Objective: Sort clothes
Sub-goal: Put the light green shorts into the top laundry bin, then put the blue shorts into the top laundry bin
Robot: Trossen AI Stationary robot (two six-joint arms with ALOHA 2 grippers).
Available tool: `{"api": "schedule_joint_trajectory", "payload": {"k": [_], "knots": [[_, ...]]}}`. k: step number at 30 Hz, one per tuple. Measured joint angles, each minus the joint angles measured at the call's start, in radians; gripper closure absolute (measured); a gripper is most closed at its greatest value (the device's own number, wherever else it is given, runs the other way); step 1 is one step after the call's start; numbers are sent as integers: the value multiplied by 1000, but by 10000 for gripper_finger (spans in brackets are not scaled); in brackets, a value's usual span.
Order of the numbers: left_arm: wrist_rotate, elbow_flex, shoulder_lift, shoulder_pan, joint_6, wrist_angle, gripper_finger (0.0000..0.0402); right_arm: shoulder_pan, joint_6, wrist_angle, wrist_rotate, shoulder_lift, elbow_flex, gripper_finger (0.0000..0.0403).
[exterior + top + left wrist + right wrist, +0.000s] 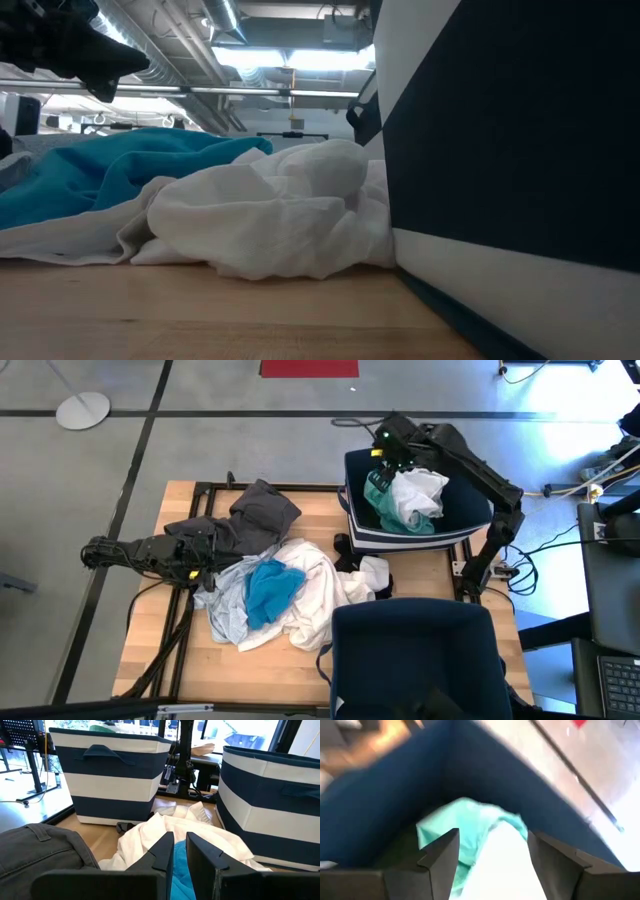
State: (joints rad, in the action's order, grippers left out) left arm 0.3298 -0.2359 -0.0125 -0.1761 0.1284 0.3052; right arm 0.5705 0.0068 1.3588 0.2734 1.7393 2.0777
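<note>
Bunched on top of white cloth (300,585), turquoise garment (272,590) lies on the bench (150,650). Right gripper (492,851) hovers over bin (470,515), jaws spread; left gripper (179,851) low, jaws nearly together, empty.

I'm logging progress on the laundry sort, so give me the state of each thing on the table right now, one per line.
Right gripper: jaws open, above the far bin, nothing held.
Left gripper: jaws nearly closed, low over the pile, holding nothing.
Far bin: holds a mint-green garment and a white garment.
Near bin: contents not visible.
White sheet-like garment: crumpled on the table.
Turquoise garment: bunched on the white one.
Dark grey garment: crumpled on the table.
</note>
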Motion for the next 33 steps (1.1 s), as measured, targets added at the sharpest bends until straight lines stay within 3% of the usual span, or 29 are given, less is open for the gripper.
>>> {"api": "schedule_joint_trajectory", "payload": {"k": [6,13,20,33], "knots": [[0,0,0,0,-2,0,361,-103,7,-98,-93,-2,98,164],[0,0,0,0,2,4,361,-275,-35,-358,-184,9,71,166],[0,0,0,0,3,5,361,-414,-90,-563,-205,53,11,166],[0,0,0,0,3,0,361,-551,-169,-617,-206,278,6,166]]}}
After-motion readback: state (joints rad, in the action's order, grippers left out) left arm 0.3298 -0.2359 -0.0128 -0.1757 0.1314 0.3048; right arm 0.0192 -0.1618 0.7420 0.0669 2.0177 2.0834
